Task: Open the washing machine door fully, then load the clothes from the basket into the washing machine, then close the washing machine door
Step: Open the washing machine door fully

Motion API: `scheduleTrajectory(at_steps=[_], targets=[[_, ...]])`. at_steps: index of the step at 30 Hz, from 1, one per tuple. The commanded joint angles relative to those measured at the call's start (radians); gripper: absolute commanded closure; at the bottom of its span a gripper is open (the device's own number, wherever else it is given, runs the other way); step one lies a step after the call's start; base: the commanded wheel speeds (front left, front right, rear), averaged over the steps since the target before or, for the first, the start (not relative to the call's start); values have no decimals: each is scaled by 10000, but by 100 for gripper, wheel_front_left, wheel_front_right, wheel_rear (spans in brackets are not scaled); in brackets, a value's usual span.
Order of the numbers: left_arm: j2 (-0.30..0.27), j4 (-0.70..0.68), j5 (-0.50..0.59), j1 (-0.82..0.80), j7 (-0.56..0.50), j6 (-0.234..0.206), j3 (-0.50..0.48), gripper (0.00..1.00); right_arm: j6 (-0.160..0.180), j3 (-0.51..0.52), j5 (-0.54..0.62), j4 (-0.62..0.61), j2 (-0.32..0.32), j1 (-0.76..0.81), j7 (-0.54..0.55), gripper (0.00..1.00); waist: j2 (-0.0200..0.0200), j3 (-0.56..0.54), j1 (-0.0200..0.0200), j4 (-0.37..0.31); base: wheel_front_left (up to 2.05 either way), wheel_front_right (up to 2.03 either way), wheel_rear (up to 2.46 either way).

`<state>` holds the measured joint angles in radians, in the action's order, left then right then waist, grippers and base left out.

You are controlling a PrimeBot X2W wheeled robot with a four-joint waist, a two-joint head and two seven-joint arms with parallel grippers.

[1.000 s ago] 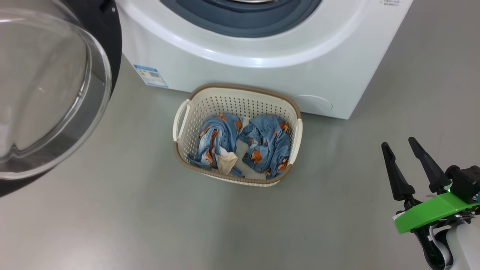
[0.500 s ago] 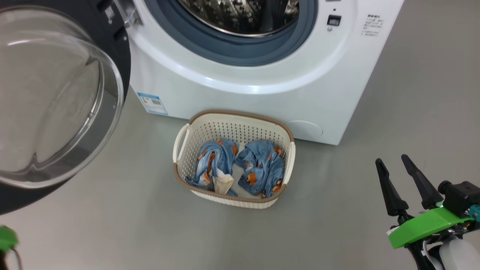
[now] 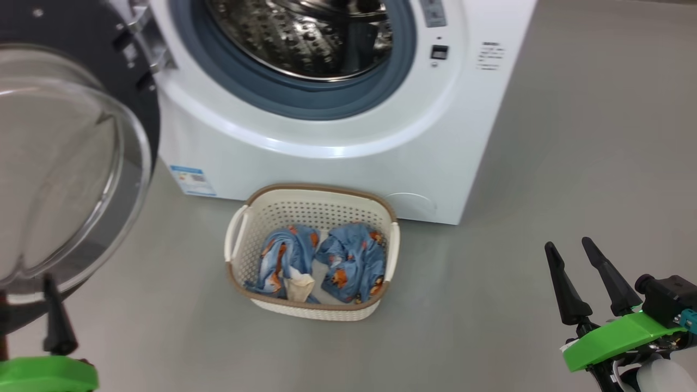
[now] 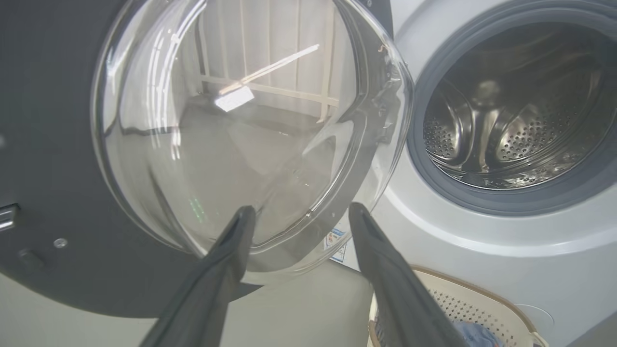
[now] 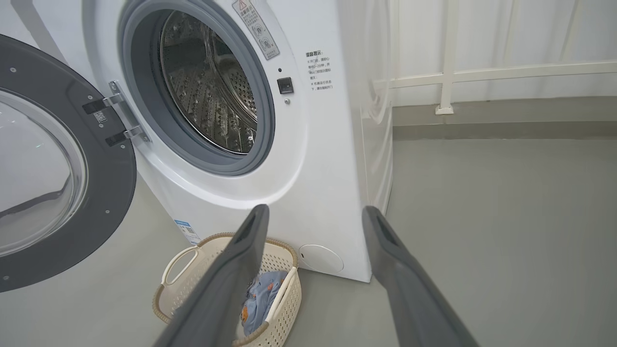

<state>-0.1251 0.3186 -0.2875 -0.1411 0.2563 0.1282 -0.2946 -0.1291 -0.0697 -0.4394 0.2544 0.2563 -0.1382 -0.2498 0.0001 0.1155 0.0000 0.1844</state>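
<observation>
The washing machine (image 3: 337, 163) stands at the top with its steel drum (image 3: 305, 38) exposed. At the left, the washing machine door (image 3: 65, 163) is swung wide open, its glass bowl facing me. On the floor in front sits the basket (image 3: 313, 189) with the clothes in it, two blue bear-print pieces (image 3: 283, 256) (image 3: 351, 261). My left gripper (image 4: 300, 214) is open and empty just short of the door's glass, and one finger (image 3: 54, 318) shows at the lower left. My right gripper (image 3: 568, 244) is open and empty, right of the basket and well apart from it.
Grey floor (image 3: 572, 136) stretches right of the machine. A blue label (image 3: 191, 181) sits low on the machine's front. In the right wrist view a white railing and curtain (image 5: 482, 72) line the wall behind the machine.
The head camera has shifted, so more of the drum shows and the basket sits lower. My left gripper has come into the lower left corner and opened. The right gripper has stayed open.
</observation>
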Motion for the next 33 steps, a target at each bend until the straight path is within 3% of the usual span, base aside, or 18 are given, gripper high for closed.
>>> scheduleTrajectory(at_steps=[1,21,33], targets=[[-325,-383,65,-26,55,24,-155,0,-16,-160,-13,-257,93,89,-120,0,-1,-6,0,-322,0,0,0],[-601,-853,77,122,55,25,1785,0,-16,-120,13,-284,8,62,-120,0,-1,141,0,-2287,0,0,0],[-731,-1168,-104,433,55,25,2320,0,-16,-8,10,-303,-52,166,-120,0,-1,67,0,-2872,0,0,0]])
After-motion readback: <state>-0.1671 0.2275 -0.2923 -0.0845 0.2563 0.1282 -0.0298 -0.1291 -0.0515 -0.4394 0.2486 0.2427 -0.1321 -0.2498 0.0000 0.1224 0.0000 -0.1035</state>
